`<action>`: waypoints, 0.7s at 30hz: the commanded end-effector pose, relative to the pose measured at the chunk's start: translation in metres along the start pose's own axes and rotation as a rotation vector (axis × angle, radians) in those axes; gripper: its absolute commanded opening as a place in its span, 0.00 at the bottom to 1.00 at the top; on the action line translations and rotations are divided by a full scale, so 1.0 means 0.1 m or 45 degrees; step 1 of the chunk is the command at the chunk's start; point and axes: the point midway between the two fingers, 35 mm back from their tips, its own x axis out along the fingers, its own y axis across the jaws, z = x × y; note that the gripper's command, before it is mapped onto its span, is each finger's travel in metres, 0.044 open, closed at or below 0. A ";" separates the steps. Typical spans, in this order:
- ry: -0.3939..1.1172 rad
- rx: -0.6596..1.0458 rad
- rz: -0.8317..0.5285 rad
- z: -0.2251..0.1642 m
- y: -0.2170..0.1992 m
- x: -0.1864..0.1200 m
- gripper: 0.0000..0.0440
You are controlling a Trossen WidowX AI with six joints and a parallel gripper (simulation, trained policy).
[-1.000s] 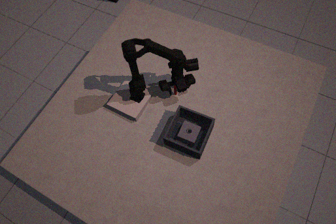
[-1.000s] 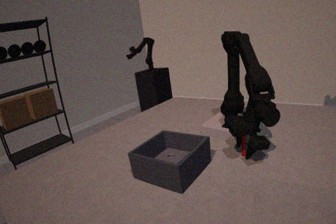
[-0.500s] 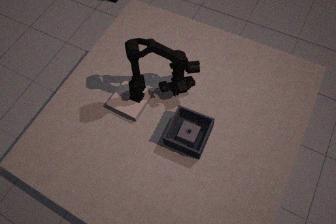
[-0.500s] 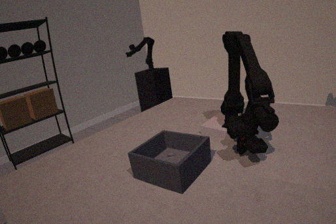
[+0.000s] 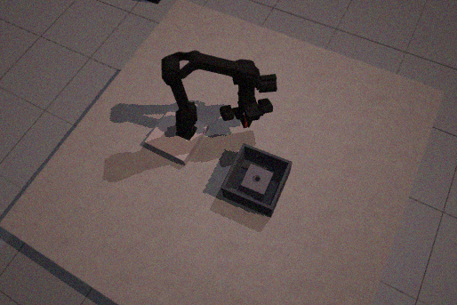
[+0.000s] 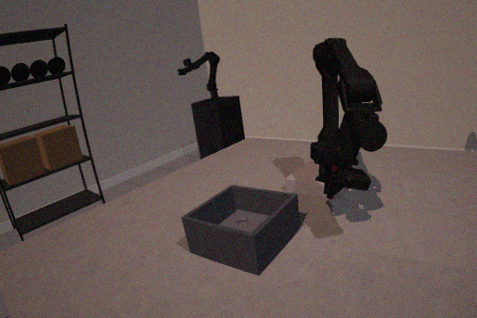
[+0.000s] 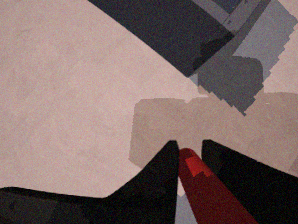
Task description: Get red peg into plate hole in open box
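The red peg is mostly hidden by the fingers in the top and exterior views. In the wrist view it runs up between them, its far end near the fingertips. My gripper is shut on the peg and appears to hold it above the floor, beside the box and on the arm base's side. The open grey box stands upright. The pale plate lies at its bottom, with an empty dark hole. The plate is not visible in the wrist view.
The arm's base stands on a pale slab. A shelf rack with brown boxes stands far left in the exterior view. A second arm stands on a dark pedestal at the back. The box walls rise around the plate.
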 end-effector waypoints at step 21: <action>-0.162 0.308 -0.007 1.17 -0.12 0.04 0.00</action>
